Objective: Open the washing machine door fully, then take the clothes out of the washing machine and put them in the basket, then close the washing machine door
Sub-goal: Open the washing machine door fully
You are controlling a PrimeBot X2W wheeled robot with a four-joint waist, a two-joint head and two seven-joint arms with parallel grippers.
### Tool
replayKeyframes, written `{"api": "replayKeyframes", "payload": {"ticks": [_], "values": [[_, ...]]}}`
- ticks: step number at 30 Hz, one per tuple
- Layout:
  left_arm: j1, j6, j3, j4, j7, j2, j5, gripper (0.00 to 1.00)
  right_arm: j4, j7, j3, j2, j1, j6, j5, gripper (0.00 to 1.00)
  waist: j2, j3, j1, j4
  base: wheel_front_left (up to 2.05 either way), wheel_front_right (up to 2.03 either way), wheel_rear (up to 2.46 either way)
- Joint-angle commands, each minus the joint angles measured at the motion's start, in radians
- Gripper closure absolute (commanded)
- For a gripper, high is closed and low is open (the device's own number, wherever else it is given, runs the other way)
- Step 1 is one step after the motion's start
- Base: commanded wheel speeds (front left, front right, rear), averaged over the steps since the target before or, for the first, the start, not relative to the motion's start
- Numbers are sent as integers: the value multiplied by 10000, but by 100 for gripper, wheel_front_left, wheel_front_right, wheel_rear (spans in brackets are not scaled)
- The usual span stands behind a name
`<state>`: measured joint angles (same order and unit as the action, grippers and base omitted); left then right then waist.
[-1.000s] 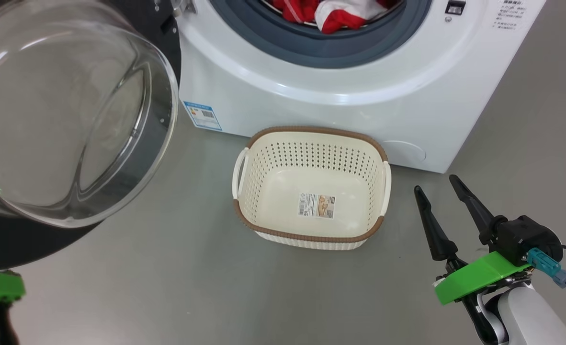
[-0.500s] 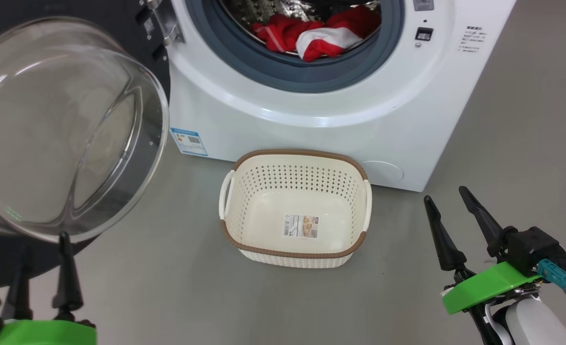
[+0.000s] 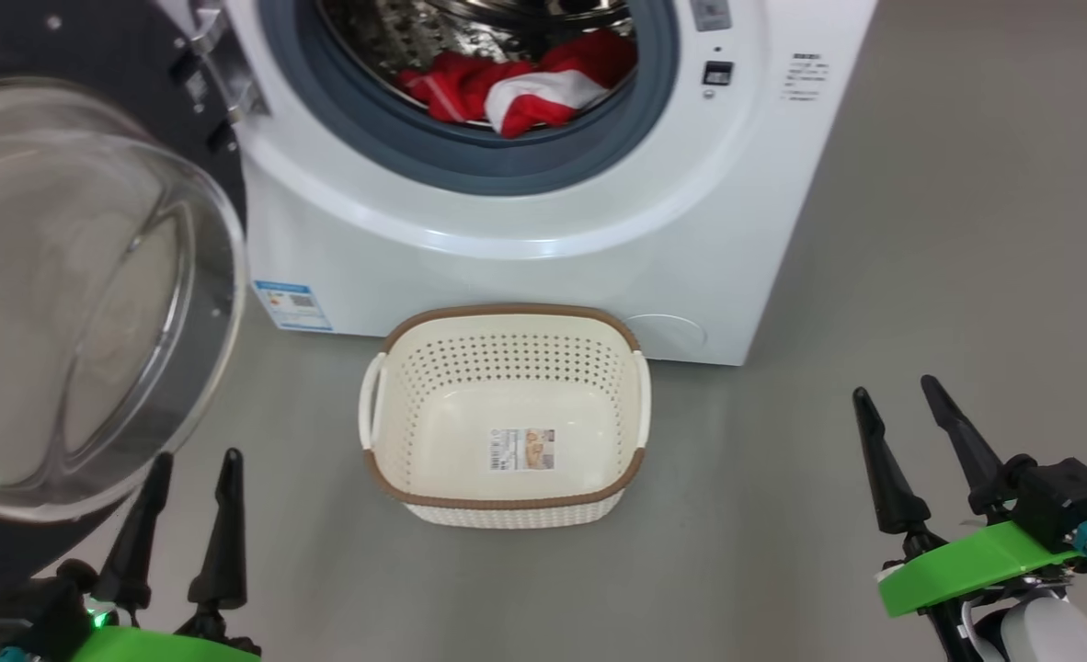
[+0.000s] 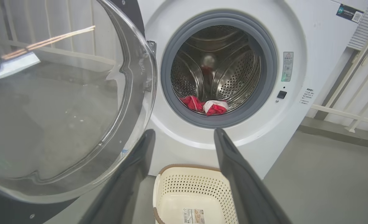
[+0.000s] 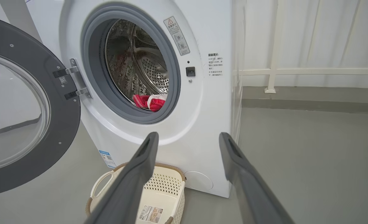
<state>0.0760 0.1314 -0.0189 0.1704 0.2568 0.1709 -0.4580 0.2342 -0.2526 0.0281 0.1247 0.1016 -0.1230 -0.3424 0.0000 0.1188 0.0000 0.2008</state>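
- washing machine door [image 3: 65, 294] hangs wide open at far left, with its glass bowl just above the left gripper [image 3: 196, 455]; contact can't be told
- left gripper low left, fingers spread, gripping nothing
- basket [image 3: 507, 311] on the floor at centre, just in front of the washing machine [image 3: 507, 257], between the two grippers, with a sticker [image 3: 520, 449] on its bottom
- clothes [image 3: 516, 87], red and white, lie at the drum's front lip above the basket, well apart from both grippers
- right gripper [image 3: 894, 386] low right, fingers spread, gripping nothing, right of the basket
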Motion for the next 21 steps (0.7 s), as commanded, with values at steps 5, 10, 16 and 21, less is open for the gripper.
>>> {"api": "replayKeyframes", "payload": {"ticks": [5,10,16,21], "values": [[-43,-8,83,-558,49,470,-316,0,-377,-92,-108,63,-112,-77,-70,0,0,57,0,-807,0,0,0],[-67,-8,416,-709,49,677,-462,0,-490,-92,-436,-16,-226,-77,-193,0,0,125,0,-1316,0,0,0],[-42,-8,734,-805,49,776,-600,0,-581,-92,-636,50,-334,-77,-180,0,0,262,0,-1856,0,0,0],[83,-8,952,-771,49,817,-778,0,-671,-92,-924,40,-503,-77,-173,0,0,324,0,-2045,0,0,0]]}}
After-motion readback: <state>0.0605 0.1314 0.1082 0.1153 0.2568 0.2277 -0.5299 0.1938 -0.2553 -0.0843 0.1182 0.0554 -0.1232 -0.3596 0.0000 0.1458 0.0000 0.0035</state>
